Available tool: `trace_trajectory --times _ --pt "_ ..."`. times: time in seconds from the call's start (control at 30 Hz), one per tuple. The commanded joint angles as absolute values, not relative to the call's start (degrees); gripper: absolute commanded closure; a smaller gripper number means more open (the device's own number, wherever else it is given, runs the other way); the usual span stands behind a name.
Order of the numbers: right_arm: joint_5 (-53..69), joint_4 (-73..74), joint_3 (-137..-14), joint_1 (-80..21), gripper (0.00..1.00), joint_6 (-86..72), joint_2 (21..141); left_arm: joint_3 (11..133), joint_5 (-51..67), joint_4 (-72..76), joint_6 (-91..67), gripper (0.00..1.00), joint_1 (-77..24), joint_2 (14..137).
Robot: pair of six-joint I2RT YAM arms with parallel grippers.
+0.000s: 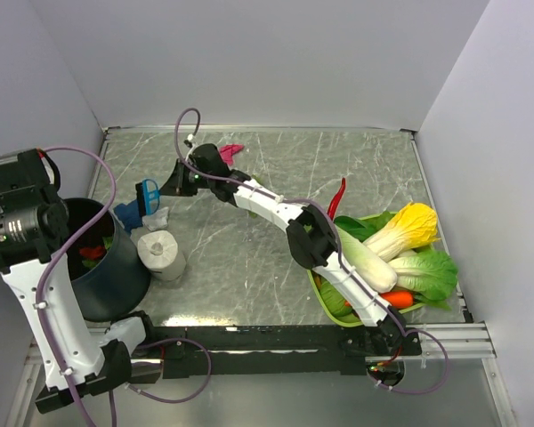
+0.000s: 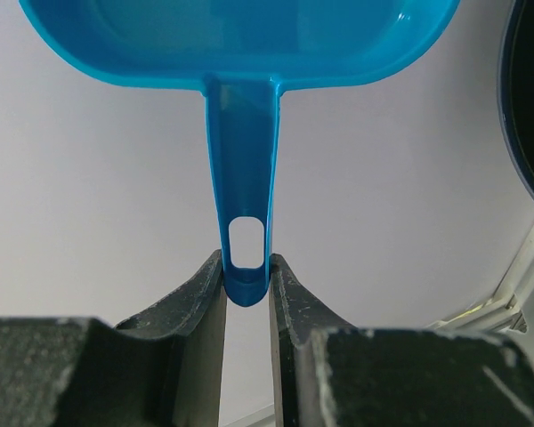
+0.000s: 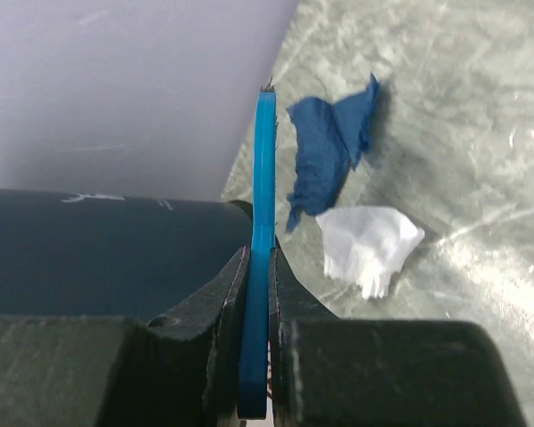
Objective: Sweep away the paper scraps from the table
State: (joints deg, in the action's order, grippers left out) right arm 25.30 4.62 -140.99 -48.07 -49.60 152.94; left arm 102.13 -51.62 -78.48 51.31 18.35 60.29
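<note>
- Left arm (image 1: pixel 52 307): white link rising steeply from its base at the near left corner; wrist carried high at the left edge.
- Left gripper (image 2: pixel 246 283): jaws pinched on the handle tip of a blue scoop (image 2: pixel 240 44), with a narrow gap between them.
- Right arm (image 1: pixel 269 206): stretched low from its near right base, bent at the elbow, reaching far and leftward.
- Right gripper (image 3: pixel 258 267): jaws clamped on a thin blue tool (image 3: pixel 264 178), held edge-on.

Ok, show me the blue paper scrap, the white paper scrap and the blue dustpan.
blue paper scrap (image 3: pixel 325 147), right wrist view, middle of the wad.
white paper scrap (image 3: pixel 367 245), right wrist view, its centre.
blue dustpan (image 2: pixel 240 160), left wrist view, on its handle.
</note>
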Motion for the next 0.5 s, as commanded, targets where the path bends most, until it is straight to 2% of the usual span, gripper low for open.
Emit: trace_trajectory --times 0.0,0.33,0.47 --pt "24.7 6.9 -141.1 -48.1 1.0 -48.3 154.4 104.2 -54.1 -76.3 52.0 0.99 18.6 59.9" --pt "19.6 12.2 -136.9 -43.3 1.0 -41.4 149.8 103.9 -52.7 -68.6 56.0 0.99 18.5 59.9" --pt "18.5 12.6 -131.4 -40.7 1.0 -38.2 144.2 102.3 -52.0 -65.0 57.9 0.99 18.6 58.7"
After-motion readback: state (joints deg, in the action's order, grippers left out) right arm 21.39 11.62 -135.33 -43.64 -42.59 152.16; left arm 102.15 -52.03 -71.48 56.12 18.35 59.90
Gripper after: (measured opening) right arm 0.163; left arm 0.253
